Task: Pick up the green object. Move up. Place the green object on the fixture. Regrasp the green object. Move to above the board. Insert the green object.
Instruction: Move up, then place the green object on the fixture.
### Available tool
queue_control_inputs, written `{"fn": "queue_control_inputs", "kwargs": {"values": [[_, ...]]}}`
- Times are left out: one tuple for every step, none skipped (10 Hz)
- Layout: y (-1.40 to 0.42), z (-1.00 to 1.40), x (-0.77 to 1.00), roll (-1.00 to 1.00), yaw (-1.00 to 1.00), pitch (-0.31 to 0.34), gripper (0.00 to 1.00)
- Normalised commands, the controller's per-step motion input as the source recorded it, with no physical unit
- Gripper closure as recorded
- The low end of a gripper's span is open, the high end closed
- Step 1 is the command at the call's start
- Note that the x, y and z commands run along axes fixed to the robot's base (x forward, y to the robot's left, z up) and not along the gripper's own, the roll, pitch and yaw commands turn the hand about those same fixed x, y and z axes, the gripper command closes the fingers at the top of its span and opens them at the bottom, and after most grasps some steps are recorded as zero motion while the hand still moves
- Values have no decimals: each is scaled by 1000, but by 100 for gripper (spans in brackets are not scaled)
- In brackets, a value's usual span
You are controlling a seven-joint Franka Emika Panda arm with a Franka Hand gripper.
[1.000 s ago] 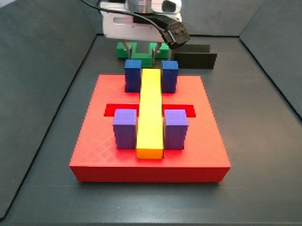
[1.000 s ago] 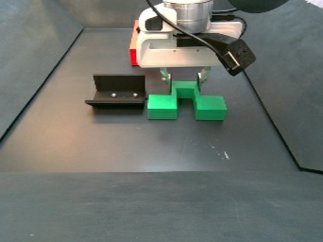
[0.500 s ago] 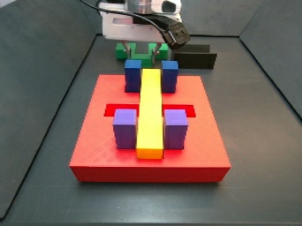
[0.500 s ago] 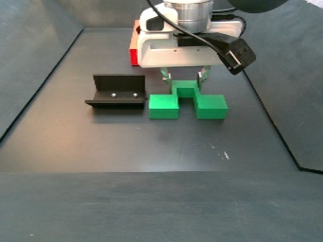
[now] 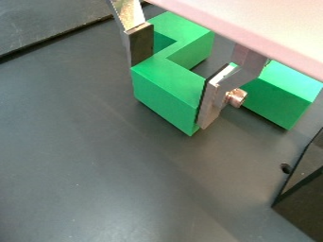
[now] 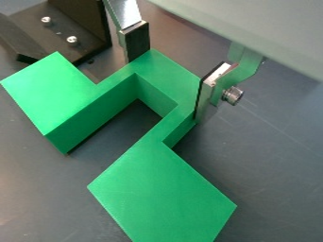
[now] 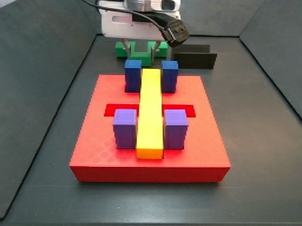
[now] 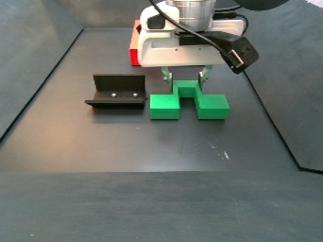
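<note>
The green object (image 8: 187,102) is a matte green piece with a narrow middle block and two wider end blocks. I cannot tell whether it still touches the dark floor. My gripper (image 8: 184,83) comes down on it from above and is shut on the middle block. In both wrist views the silver fingers (image 5: 217,96) (image 6: 214,91) press against opposite sides of the green object (image 5: 168,83) (image 6: 151,90). The black fixture (image 8: 116,93) stands beside it, apart from it. The red board (image 7: 106,141) lies nearer the camera and carries blue and purple blocks and a yellow bar (image 7: 150,113).
Black walls enclose the floor on both sides (image 8: 38,85). In a side view the board's blue blocks (image 7: 133,71) partly hide the green object (image 7: 144,51). The fixture (image 7: 196,58) lies behind the board, and its screws show in a wrist view (image 6: 57,33).
The gripper and the green object have hardly moved. The fixture and the board have not moved.
</note>
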Motion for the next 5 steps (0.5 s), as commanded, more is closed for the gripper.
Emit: {"fn": "queue_control_inputs", "kwargs": {"values": [[0, 833, 0, 0, 0, 0, 100], [-54, 786, -64, -9, 43, 32, 100], [-40, 510, -79, -49, 35, 32, 100], [-12, 239, -27, -79, 20, 12, 100], [-51, -194, -103, 46, 0, 0, 100]]}}
